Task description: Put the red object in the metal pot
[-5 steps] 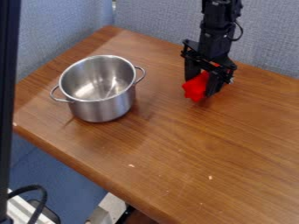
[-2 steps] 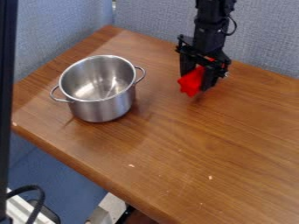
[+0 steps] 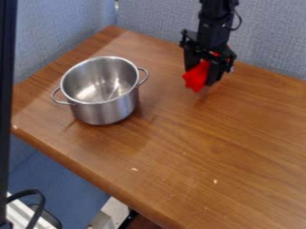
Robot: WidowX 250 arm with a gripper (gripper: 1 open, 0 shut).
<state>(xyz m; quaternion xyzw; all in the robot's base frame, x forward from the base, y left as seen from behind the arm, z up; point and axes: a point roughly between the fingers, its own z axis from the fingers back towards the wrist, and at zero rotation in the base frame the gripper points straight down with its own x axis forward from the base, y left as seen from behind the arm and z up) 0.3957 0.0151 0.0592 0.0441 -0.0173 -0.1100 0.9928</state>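
Note:
A bright red block (image 3: 195,80) hangs a little above the wooden table, pinched between the black fingers of my gripper (image 3: 205,74), which points straight down at the back right of the table. The gripper is shut on the red object and its shadow falls on the wood just below. The metal pot (image 3: 100,89), round, shiny and lidless with small side handles, stands on the table's left side, well to the left of the gripper and nearer the camera. The pot's inside looks bare.
The wooden table (image 3: 203,152) has its left and front edges close to the pot. A blue-grey partition wall (image 3: 156,22) stands behind. A dark vertical post (image 3: 6,98) runs along the left edge of the view.
The gripper with the red block has risen slightly and drifted a little left, toward the back of the table. The pot has not moved.

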